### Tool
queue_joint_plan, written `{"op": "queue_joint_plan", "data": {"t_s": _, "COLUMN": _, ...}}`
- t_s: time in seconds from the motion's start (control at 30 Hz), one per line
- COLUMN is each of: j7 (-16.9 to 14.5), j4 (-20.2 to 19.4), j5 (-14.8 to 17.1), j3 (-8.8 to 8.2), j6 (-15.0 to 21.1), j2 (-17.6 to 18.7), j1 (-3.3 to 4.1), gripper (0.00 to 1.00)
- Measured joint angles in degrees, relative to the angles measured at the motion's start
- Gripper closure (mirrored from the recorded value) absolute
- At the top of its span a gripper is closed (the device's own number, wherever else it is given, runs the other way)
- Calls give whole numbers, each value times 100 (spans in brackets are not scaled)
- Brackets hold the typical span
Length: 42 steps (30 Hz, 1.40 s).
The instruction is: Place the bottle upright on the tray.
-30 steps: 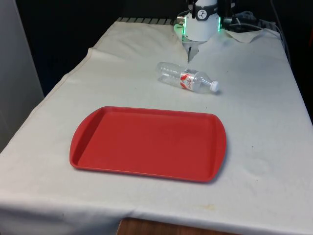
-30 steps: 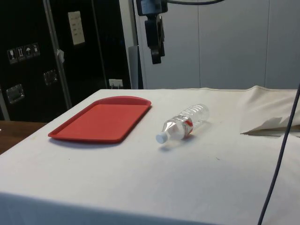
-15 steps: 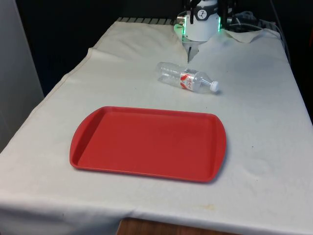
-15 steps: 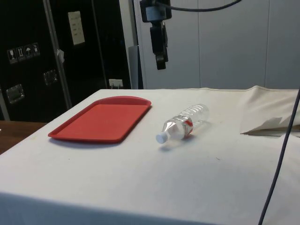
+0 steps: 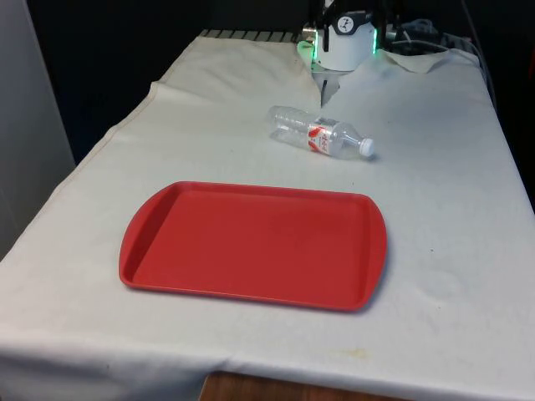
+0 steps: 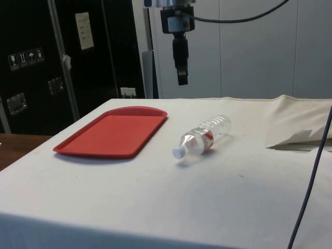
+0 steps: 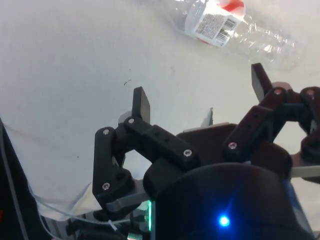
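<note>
White cloth covers the whole table, and we see it rumpled into folds at the far end, near the robot's base. Dark cabinets stand behind the table in the side view.

We find the red tray lying flat toward the table's near edge, somewhat nearer the edge on the front view's left, with nothing on it.

We see the bottle lying on its side on the cloth, well apart from the tray and beyond the tray's far rim. It is a clear plastic bottle with a red and white label, and its white cap points toward the front view's right. In the side view the bottle rests between the tray and the folded cloth at the far end, cap toward that camera.

We see the gripper hanging in the air above the table, pointing down, well clear of both bottle and tray. From the wrist, its two black fingers stand wide apart with nothing between them, and the bottle lies on the cloth beyond the fingertips, untouched.
</note>
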Motion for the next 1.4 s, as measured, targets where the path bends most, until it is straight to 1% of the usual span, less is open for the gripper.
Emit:
{"op": "queue_joint_plan", "data": {"t_s": 0.1, "j7": -57, "j4": -34, "j5": 0, "j3": 0, "j6": 63, "j2": 11, "j1": 0, "gripper": 0}}
{"op": "queue_joint_plan", "data": {"t_s": 0.27, "j7": -298, "j4": -126, "j5": 0, "j3": 0, "j6": 223, "j2": 29, "j1": -17, "gripper": 0}}
{"op": "queue_joint_plan", "data": {"t_s": 0.33, "j7": -298, "j4": -126, "j5": 0, "j3": 0, "j6": 223, "j2": 29, "j1": -17, "gripper": 0}}
{"op": "queue_joint_plan", "data": {"t_s": 0.57, "j7": -584, "j4": -206, "j5": 0, "j3": 0, "j6": 344, "j2": 46, "j1": -23, "gripper": 0}}
{"op": "queue_joint_plan", "data": {"t_s": 0.6, "j7": -670, "j4": -235, "j5": 0, "j3": 0, "j6": 384, "j2": 46, "j1": -29, "gripper": 0}}
{"op": "queue_joint_plan", "data": {"t_s": 0.67, "j7": -710, "j4": -246, "j5": 0, "j3": 0, "j6": 401, "j2": 46, "j1": -29, "gripper": 0}}
{"op": "queue_joint_plan", "data": {"t_s": 0.9, "j7": -1008, "j4": -275, "j5": 0, "j3": 0, "j6": 418, "j2": 52, "j1": -34, "gripper": 0}}
{"op": "queue_joint_plan", "data": {"t_s": 0.93, "j7": -1089, "j4": -275, "j5": 0, "j3": 0, "j6": 418, "j2": 57, "j1": -34, "gripper": 0}}
{"op": "queue_joint_plan", "data": {"t_s": 1.07, "j7": -1192, "j4": -275, "j5": 6, "j3": 0, "j6": 418, "j2": 74, "j1": -34, "gripper": 0}}
{"op": "queue_joint_plan", "data": {"t_s": 1.23, "j7": -1461, "j4": -275, "j5": 11, "j3": -29, "j6": 418, "j2": 103, "j1": -46, "gripper": 0}}
{"op": "queue_joint_plan", "data": {"t_s": 1.27, "j7": -1461, "j4": -275, "j5": 11, "j3": -29, "j6": 418, "j2": 103, "j1": -46, "gripper": 0}}
{"op": "queue_joint_plan", "data": {"t_s": 1.4, "j7": -1639, "j4": -281, "j5": 11, "j3": -46, "j6": 418, "j2": 126, "j1": -52, "gripper": 0}}
